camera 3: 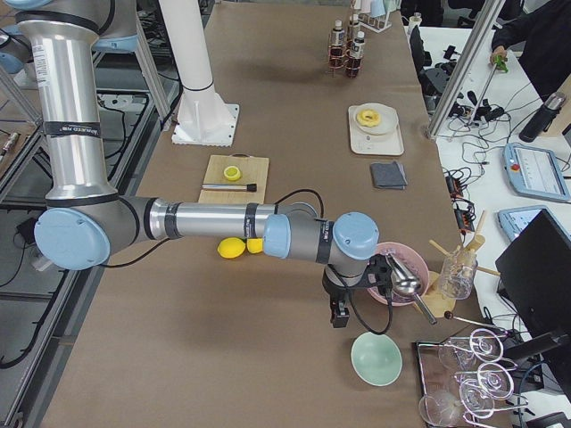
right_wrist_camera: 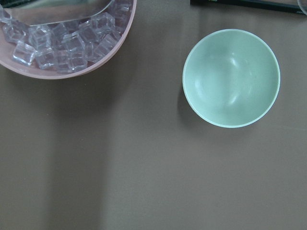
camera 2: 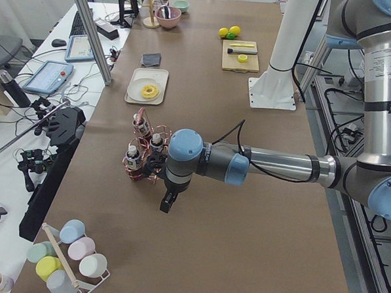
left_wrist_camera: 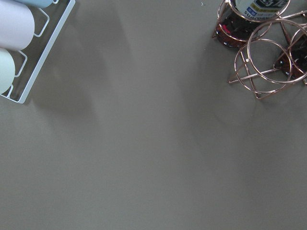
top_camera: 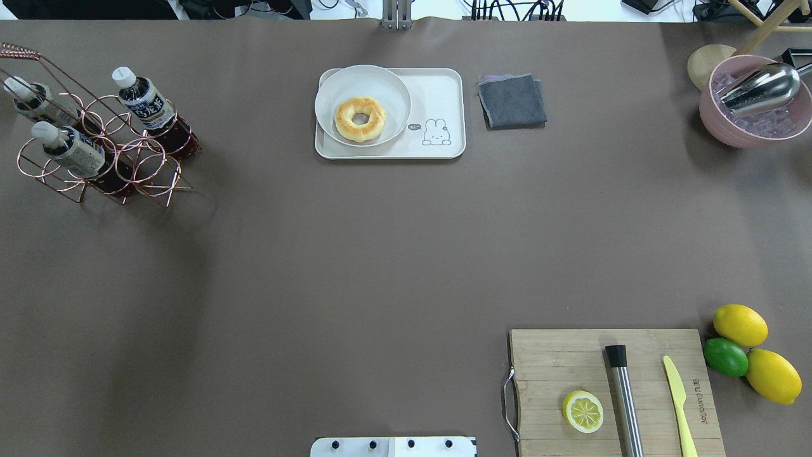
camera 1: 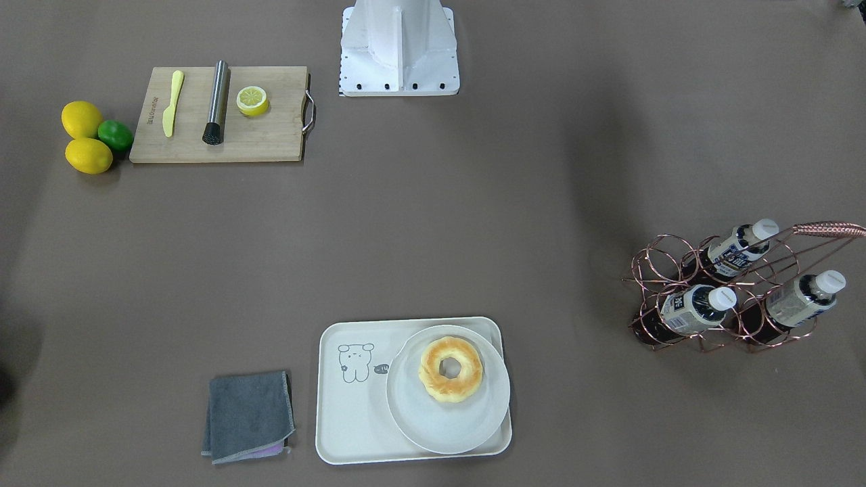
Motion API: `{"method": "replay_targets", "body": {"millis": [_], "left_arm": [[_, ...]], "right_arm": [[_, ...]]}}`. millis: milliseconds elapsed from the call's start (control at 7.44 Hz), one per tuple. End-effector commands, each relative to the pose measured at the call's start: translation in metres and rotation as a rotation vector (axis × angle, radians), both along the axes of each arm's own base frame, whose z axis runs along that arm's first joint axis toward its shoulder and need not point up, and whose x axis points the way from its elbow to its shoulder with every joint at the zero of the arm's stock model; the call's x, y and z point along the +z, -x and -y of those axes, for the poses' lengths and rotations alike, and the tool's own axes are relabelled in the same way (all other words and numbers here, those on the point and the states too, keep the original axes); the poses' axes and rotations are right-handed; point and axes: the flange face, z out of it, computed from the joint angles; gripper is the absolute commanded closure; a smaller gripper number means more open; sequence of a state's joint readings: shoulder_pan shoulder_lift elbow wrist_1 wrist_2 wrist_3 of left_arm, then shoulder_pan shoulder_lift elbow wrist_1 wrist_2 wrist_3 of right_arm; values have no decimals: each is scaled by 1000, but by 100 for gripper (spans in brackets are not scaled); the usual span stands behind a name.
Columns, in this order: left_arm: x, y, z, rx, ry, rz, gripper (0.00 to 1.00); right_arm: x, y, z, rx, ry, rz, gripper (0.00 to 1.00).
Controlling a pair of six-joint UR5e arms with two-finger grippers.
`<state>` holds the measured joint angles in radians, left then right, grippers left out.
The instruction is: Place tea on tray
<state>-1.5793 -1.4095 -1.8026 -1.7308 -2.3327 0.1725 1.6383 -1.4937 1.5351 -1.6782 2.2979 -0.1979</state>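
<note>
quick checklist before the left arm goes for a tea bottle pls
1. Tea reachable: ok. Three tea bottles stand capped in the wire rack, tops free.
2. Room on tray: ok. The tray is bare at its cartoon end; the plate with the donut fills the rest.
3. Left gripper near the rack: ok, it hangs beside it in the left side view.
4. Left gripper open: cannot tell.
5. Right gripper out of the way: ok, it hangs by the ice bowl.
</note>
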Motion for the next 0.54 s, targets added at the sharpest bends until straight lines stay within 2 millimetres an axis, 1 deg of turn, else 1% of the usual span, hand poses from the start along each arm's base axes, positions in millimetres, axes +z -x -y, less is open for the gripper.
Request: {"method": "replay_targets", "body": {"millis": [0,134,403], "left_arm": [[-6,0,13,5,-17,-1,2],[-10,0,17,7,-26,-2,2],[-9,-1,18,3,-23,-5,2]], "right_arm": [[-1,0,1,0,-2,0,0],[-1,0,1,-1,-3,0,0],[-3,0,2,0,-6,0,0]]}}
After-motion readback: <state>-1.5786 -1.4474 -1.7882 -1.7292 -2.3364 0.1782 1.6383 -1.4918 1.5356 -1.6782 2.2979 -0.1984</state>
